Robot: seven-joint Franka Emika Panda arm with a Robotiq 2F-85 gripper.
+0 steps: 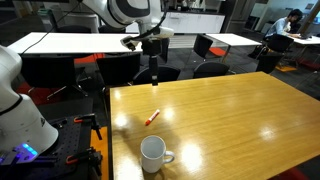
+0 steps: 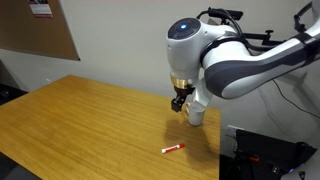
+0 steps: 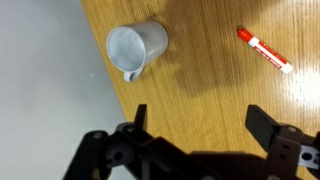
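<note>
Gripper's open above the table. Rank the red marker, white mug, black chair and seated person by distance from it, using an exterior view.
1. Red marker and white mug, tied: on the table either side of the gripper; the wrist view leaves them too close to call.
2. Black chair, beyond the table's far edge.
3. Seated person, far back of the room.

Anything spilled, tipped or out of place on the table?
Nothing stands out. The mug stands upright, close to the table edge, and looks empty; the marker lies flat on the wood, apart from it. No spill shows. The gripper hangs open, touching neither.
</note>
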